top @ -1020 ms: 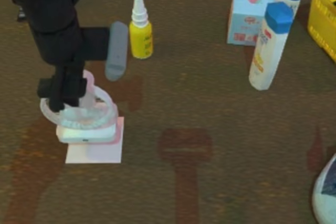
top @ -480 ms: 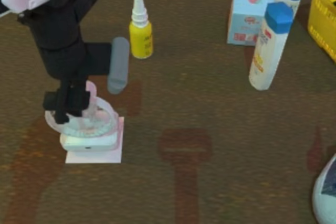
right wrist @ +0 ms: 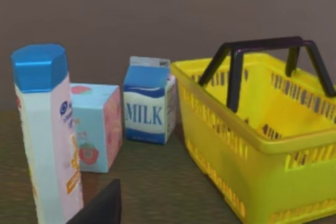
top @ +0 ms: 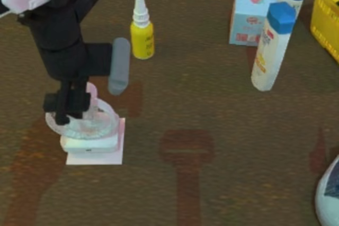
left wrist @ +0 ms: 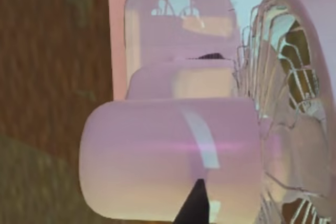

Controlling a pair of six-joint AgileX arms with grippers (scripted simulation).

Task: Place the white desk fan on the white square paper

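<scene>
My left gripper (top: 68,110) sits over the white desk fan (top: 87,128) at the counter's left side, jaws pinching its rear motor housing. The fan's base rests on the white square paper (top: 108,157), which shows along the near and right edges. Right arm is parked off to the right; can't tell whether its jaws are spread or pressed together.
</scene>
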